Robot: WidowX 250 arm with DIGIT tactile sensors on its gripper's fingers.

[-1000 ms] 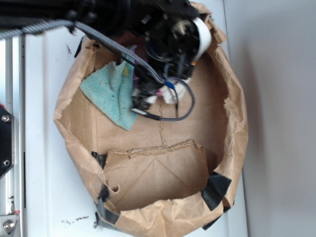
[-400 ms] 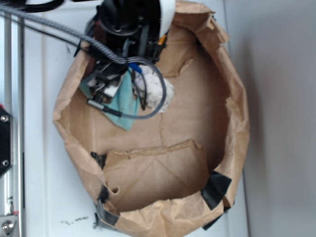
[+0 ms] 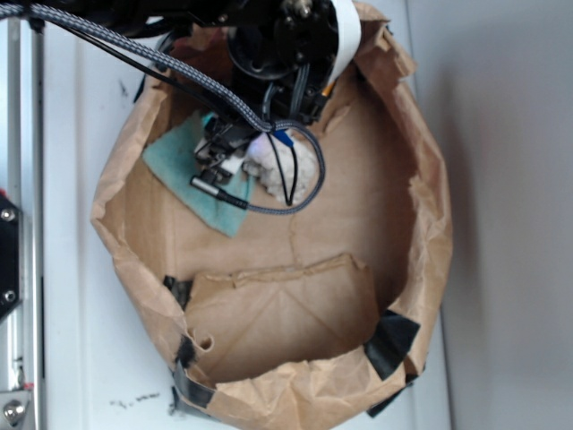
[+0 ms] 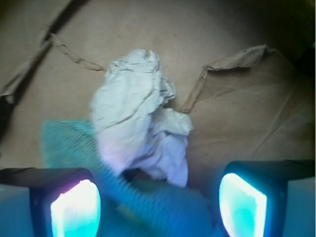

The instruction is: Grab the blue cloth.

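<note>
Blue cloth flat on paper-bag floor near left wall, beside paper ball; soft, light, pinchable at rumpled fold; gripper jaws wide open, empty.

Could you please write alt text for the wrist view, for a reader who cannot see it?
The open gripper hangs over a blue cloth lying on brown paper. A crumpled off-white paper ball sits just beyond the cloth, overlapping its edge. Both fingertips glow teal at the bottom of the frame.
</note>
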